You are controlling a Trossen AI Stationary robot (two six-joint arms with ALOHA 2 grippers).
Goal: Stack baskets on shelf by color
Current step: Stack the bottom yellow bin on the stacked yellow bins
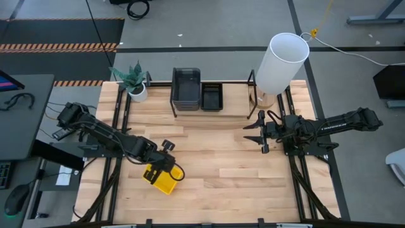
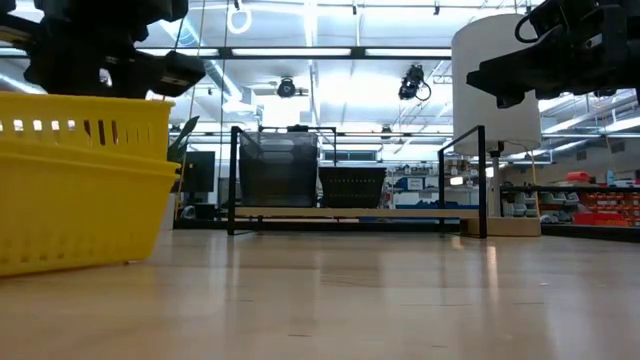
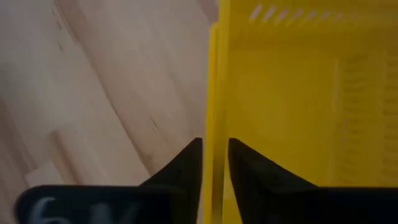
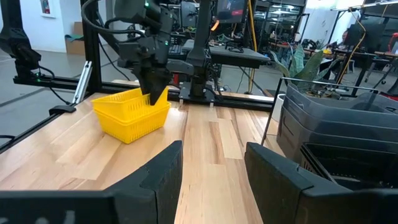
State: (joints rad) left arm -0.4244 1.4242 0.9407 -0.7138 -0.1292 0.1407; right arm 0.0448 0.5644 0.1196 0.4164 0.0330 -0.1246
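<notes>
Left wrist view: the left gripper [image 3: 214, 163] jaws are nearly closed, pinching the thin rim wall of the yellow baskets [image 1: 161, 178], nested on the table [image 1: 228, 171] near the front left. Light, stiff, slightly flexible plastic is judged; a rim pinch suits, though tilting is likely. Nothing is seen inside them. On the shelf [image 1: 248, 81], dark grey baskets [image 1: 186, 87] and black baskets [image 1: 212, 97] sit stacked side by side. The right gripper [image 1: 255, 133] is held over the table right of centre, jaws apart, holding nothing.

Wooden table [image 1: 234, 171] with shelf [image 1: 215, 113] at its far edge.
On it: yellow baskets [image 1: 162, 179], potted plant [image 1: 135, 82], white cylinder [image 1: 281, 63]; shelf holds grey baskets [image 1: 186, 87] and black basket [image 1: 211, 97].
</notes>
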